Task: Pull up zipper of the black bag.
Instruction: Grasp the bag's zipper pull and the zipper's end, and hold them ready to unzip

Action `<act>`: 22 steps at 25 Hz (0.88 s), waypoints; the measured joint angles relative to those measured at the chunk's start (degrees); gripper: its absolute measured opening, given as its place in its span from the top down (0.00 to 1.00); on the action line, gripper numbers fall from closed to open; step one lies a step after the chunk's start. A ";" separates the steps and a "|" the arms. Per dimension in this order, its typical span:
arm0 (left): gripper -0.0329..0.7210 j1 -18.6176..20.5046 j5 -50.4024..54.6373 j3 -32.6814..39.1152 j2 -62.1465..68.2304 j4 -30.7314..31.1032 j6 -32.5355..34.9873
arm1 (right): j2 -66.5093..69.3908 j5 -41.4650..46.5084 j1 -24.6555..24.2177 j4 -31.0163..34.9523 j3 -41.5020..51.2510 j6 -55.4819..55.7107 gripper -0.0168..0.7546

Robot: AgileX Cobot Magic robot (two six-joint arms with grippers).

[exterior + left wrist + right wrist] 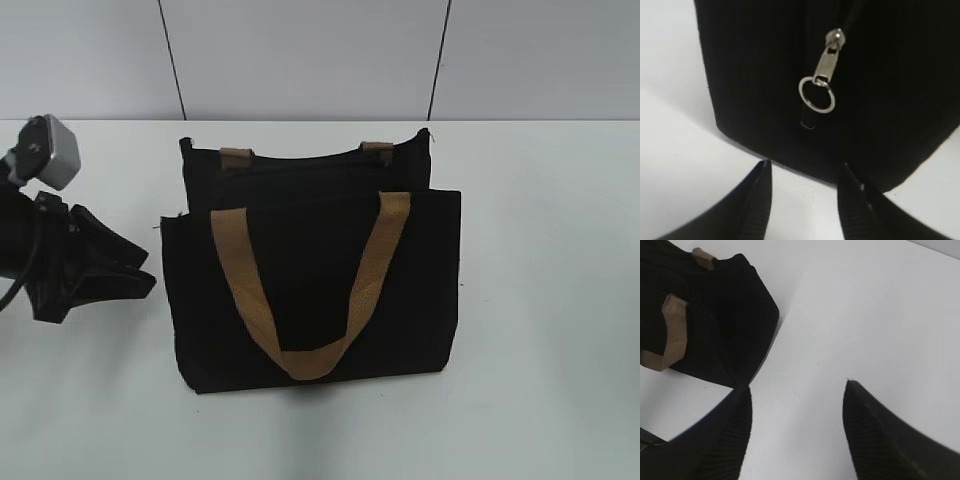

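Lying flat at the centre of the exterior frame on the white table point(540, 300), the black bag point(310, 290) is crossed by a tan handle point(310, 300). Only the left wrist view shows the zipper point(829, 62), upper centre, with silvery tab and ring. The left gripper point(802, 172) is partly open, empty; the right gripper point(797, 390) likewise, beside the bag's corner.

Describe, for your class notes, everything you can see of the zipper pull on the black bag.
The zipper pull is a small silvery metal tab hanging from its slider at the end of the dark zipper line, with a thin round metal ring through its lower end. It lies flat against the black bag fabric. The left gripper is open just short of it, touching nothing.
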 joint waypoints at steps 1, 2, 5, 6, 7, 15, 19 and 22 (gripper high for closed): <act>0.52 0.00 0.41 -0.73 1.80 -0.67 0.85 | 0.13 0.05 0.00 0.00 0.00 0.00 0.39; 0.51 0.00 0.85 -1.39 3.51 -1.49 1.39 | 0.24 0.05 0.00 0.00 0.00 -0.01 0.39; 0.43 0.00 2.08 -2.42 7.46 -3.67 4.73 | 0.48 0.07 0.00 0.00 0.00 -0.06 0.39; 0.41 0.00 2.45 -2.44 8.33 -5.09 6.72 | 0.52 0.07 0.00 0.00 0.00 -0.06 0.39; 0.40 0.00 2.86 -2.44 9.19 -6.85 8.52 | 0.54 0.07 0.00 0.00 0.00 -0.06 0.39; 0.38 0.00 6.61 -2.51 10.81 -13.23 16.91 | 0.54 0.12 0.00 0.00 0.00 -0.12 0.43; 0.38 0.00 7.00 -2.51 10.81 -13.12 16.98 | 0.54 0.12 0.00 0.00 0.00 -0.19 0.44; 0.38 0.00 7.32 -2.51 11.07 -12.57 17.03 | 0.54 0.12 0.00 0.05 0.00 -0.19 0.44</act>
